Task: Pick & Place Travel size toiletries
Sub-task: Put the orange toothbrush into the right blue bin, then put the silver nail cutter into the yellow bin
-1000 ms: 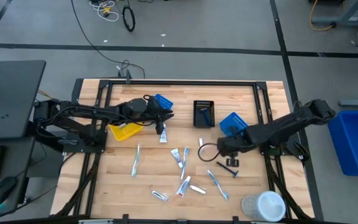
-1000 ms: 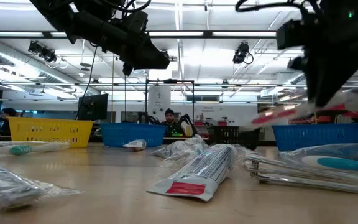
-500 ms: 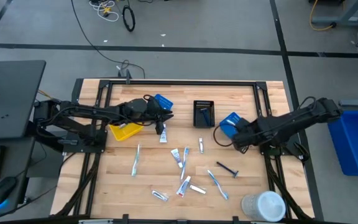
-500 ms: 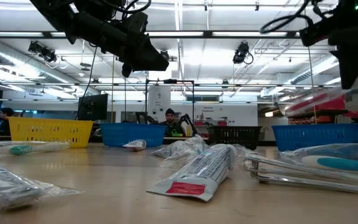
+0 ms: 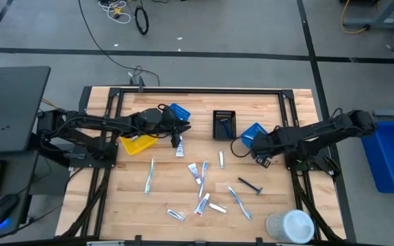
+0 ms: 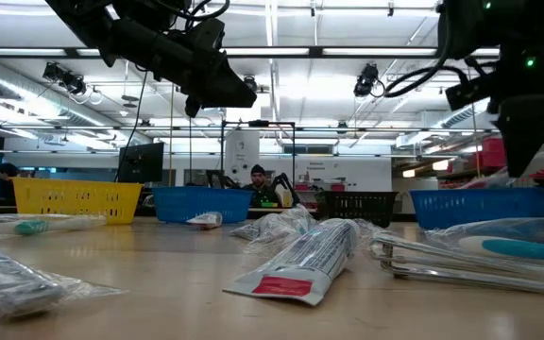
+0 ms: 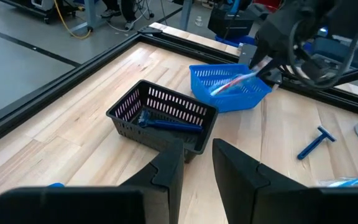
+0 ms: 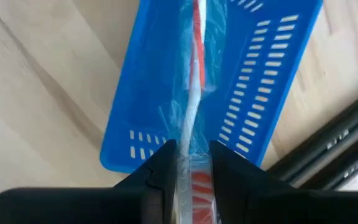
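My right gripper hovers at the near side of the blue basket, shut on a red-and-white toothbrush in a clear wrapper. My left gripper is only slightly open and holds nothing, above the table between the yellow bin and the black basket. Toothpaste tubes, toothbrushes and a dark razor lie flat on the table. My right gripper pinches the wrapped toothbrush near one end between its two fingers. The toothbrush runs on ahead along the fingers, out over the blue basket's inside. It is lifted off the table; whether its far end touches the basket, I cannot tell.
A blue-handled item lies inside the black basket. Another blue bin stands by the left arm. A large white round lidded container stands at the table's near right corner. A black frame borders the table. A person sits in the room beyond.
My right gripper has carried the wrapped toothbrush from above the middle-right of the table toward the far edge, to the blue basket, and turned so the toothbrush points into it. It stayed shut on the toothbrush throughout.
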### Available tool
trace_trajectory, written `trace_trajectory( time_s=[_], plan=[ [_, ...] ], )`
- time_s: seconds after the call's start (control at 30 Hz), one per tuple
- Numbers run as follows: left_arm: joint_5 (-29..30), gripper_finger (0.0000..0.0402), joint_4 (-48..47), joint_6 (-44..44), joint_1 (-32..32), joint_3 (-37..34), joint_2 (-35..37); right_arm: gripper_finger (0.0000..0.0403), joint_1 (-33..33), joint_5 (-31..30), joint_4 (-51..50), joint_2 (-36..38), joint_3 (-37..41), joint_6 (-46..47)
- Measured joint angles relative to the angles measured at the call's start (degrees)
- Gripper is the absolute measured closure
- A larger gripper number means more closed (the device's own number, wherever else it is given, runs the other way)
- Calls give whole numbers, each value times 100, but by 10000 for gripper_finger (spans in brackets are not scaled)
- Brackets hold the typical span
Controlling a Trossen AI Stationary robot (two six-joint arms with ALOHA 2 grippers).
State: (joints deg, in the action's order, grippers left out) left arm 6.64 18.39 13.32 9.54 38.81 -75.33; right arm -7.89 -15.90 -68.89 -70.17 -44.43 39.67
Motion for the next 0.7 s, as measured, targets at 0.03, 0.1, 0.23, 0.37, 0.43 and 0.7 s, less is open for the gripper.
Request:
trace_trajectory(
  time_s=[0.03,0.1,0.23,0.37,0.43,0.7],
  plan=[
    [2,310,0,0,0,0,0,311,58,-3,58,0,48,-60],
    [2,310,0,0,-9,0,0,300,153,-5,66,0,101,-69],
    [1,310,0,-11,-20,0,0,263,284,-77,20,0,105,-118],
    [2,310,-2,-2,-20,0,0,225,362,-366,24,0,103,-273],
    [0,310,-2,-2,-20,0,0,210,412,-435,17,0,50,-317],
    [2,310,-1,0,-20,0,0,184,443,-832,645,0,-437,-698]
  ],
)
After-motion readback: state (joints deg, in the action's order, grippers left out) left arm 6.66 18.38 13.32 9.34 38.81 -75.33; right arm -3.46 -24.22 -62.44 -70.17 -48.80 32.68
